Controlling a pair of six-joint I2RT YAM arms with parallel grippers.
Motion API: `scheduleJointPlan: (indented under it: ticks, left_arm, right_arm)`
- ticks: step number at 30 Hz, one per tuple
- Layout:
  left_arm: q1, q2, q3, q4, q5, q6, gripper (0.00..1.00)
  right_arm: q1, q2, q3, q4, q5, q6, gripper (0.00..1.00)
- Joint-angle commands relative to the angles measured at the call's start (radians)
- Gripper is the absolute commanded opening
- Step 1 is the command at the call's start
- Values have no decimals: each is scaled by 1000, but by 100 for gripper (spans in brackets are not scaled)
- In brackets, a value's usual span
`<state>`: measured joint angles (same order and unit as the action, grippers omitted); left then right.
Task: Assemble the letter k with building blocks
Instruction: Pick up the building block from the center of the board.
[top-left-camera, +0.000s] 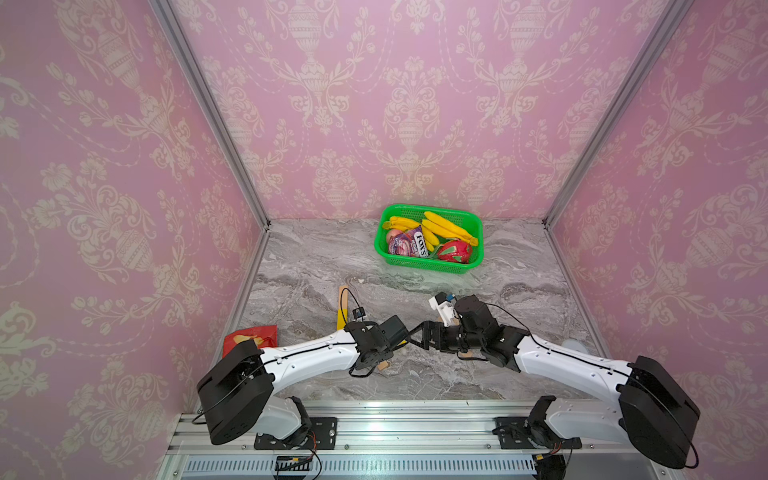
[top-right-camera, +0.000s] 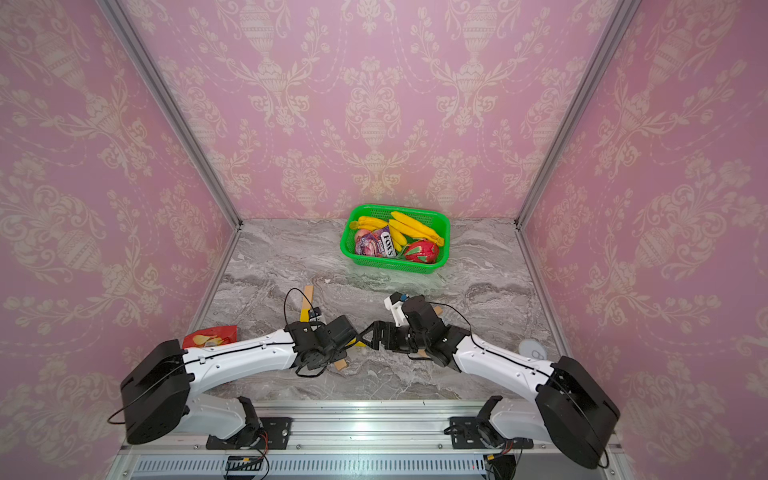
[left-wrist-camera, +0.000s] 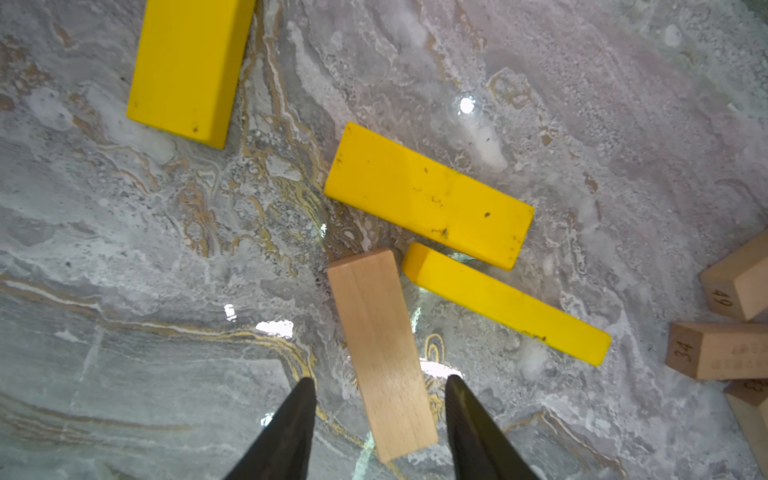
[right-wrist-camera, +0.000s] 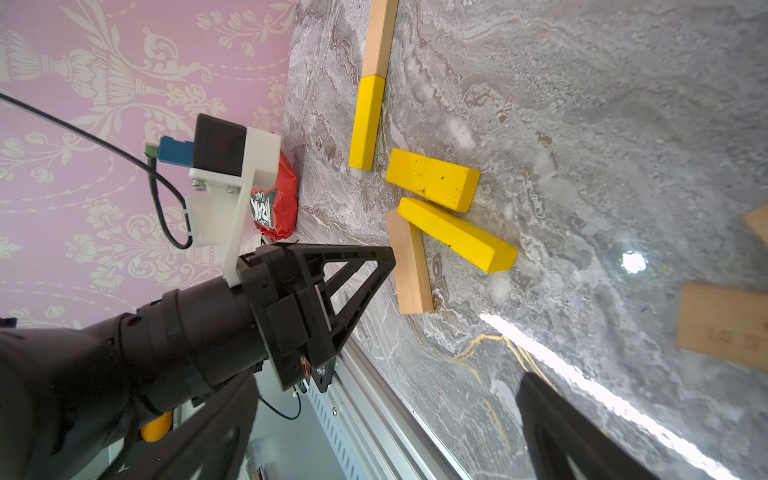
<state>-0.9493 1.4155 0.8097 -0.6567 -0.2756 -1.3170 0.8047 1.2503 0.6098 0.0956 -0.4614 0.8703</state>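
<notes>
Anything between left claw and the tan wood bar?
Nothing visible. The left claw straddles the plain tan wooden bar, jaws open, gaps both sides. A narrow yellow bar angles off its far end, clear of the jaws.

Pretty sure I live in a lab test booth dressed up as a home: pink wallpaper panels (top-left-camera: 415, 104) on a bare aluminium frame (top-left-camera: 210, 108), marble-look tabletop (top-left-camera: 415, 374), and I'm bolted to a metal rail (top-left-camera: 415, 424).

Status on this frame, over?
Left gripper open, straddling a wood bar, not clamped. Right gripper open, empty. K unfinished. Yellow bar ends right by that wood bar's end, contact unclear.
</notes>
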Motion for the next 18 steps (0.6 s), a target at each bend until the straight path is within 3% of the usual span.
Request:
scheduleJointPlan:
  ticks: [1, 18]
  left_arm:
    - [-8, 6, -9, -20, -48, -80, 53]
    - [-19, 116, -23, 52, 1, -78, 52]
  right_arm:
    - [-8, -11, -18, -4, -26, -25, 100]
    - [-26, 10, -37, 17, -52, -33, 100]
